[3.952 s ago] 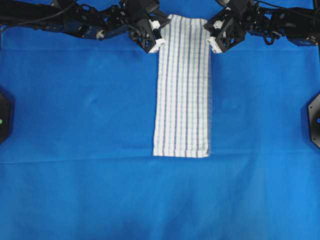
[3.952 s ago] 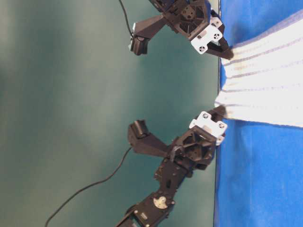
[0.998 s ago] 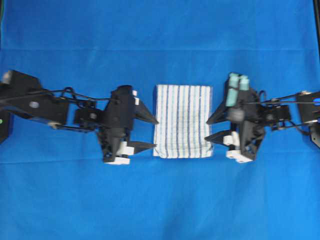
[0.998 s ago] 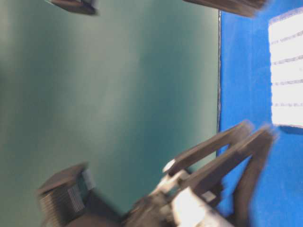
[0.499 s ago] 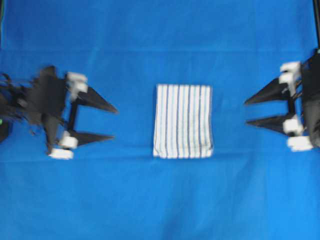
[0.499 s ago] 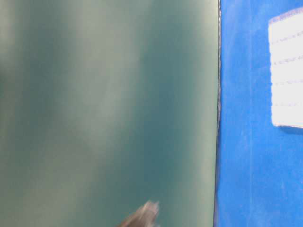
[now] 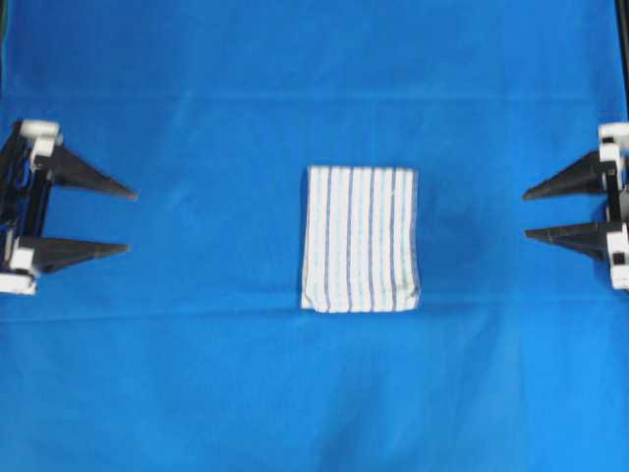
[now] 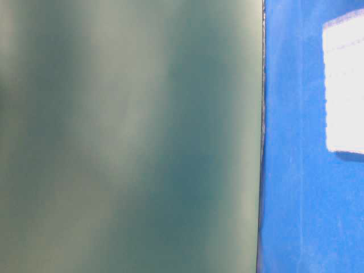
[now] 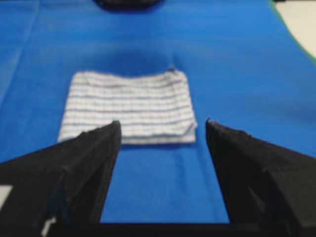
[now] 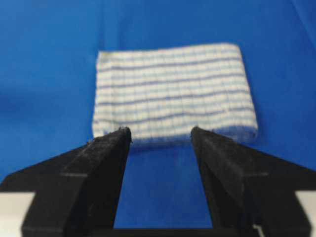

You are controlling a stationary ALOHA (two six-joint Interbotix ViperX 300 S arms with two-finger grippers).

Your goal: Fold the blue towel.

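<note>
Blue-striped white towel (image 7: 360,239) lies folded mid-surface, long axis running away from me. My left hand (image 7: 123,221), jaws wide and empty, sits well apart on its left; my right hand (image 7: 531,214), likewise wide, opposite. The right looks nearer; fold appears done.

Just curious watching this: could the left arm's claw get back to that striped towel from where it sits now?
Probably yes. The left claw is open and points at the blue-striped white towel, with only bare table cloth between them; nothing blocks the path.
</note>
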